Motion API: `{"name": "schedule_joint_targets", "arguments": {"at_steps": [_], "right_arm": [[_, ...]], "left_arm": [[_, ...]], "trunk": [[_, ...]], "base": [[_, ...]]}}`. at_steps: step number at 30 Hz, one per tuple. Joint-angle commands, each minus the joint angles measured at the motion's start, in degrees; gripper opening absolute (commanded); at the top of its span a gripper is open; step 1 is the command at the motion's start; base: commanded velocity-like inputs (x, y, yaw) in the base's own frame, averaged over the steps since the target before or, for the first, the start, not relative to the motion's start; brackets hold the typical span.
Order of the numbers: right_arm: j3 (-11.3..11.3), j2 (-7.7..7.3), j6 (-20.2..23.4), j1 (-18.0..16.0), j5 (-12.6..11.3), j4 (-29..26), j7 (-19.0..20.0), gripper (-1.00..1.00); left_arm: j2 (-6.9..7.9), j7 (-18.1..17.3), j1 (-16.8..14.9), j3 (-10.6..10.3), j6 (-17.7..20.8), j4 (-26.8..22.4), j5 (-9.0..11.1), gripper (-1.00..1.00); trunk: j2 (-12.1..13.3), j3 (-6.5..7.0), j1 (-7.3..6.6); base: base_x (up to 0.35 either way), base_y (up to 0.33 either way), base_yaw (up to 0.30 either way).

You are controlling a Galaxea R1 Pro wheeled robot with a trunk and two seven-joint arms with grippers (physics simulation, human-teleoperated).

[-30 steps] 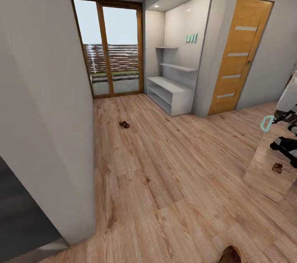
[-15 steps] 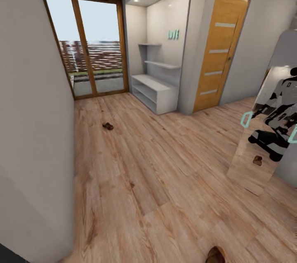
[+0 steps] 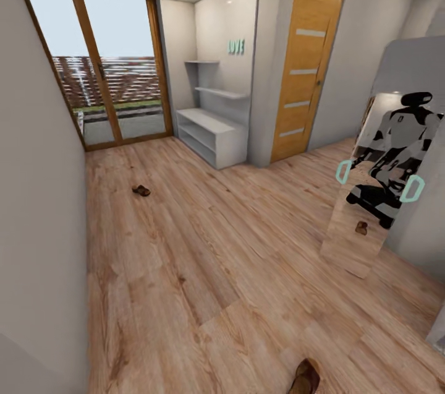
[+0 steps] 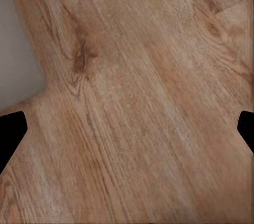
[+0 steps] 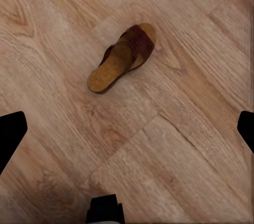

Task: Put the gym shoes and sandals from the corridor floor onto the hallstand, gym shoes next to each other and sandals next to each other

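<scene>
One brown sandal [image 3: 141,190] lies on the wood-plank corridor floor [image 3: 235,270] far ahead at the left. A second brown sandal [image 3: 305,376] lies at the bottom edge of the head view. This sandal [image 5: 123,56] also shows in the right wrist view, flat on the planks, with my right gripper [image 5: 128,131] open above the floor and apart from it. My left gripper [image 4: 128,131] is open over bare planks. The pale grey hallstand [image 3: 213,134] stands in an alcove at the back, its shelves bare. The gym shoes are out of view.
A leaning mirror [image 3: 371,196] at the right reflects the robot and a sandal. A glass patio door [image 3: 93,66] closes the far end, and a wooden door [image 3: 304,72] stands right of the alcove. A grey wall [image 3: 37,245] runs close along the left.
The whole head view has shifted left as the camera turned right. The mirror has come further into view, and the things on the floor have not moved.
</scene>
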Motion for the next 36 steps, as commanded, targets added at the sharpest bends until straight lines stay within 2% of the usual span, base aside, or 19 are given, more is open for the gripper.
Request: {"name": "schedule_joint_targets", "arguments": {"at_steps": [1,36], "right_arm": [[0.09,-0.01,-0.21,-0.03,-0.60,0.03,0.03,1.00],[0.09,-0.01,-0.24,-0.03,-0.58,0.03,0.03,1.00]], "left_arm": [[-0.01,0.06,-0.02,0.07,-0.18,0.02,0.01,1.00],[-0.01,0.06,-0.02,0.07,-0.18,0.00,0.01,1.00]], "trunk": [[-0.02,-0.11,0.00],[-0.02,-2.22,0.00]], "base": [[0.002,-0.001,-0.222],[0.000,0.000,-0.227]]}}
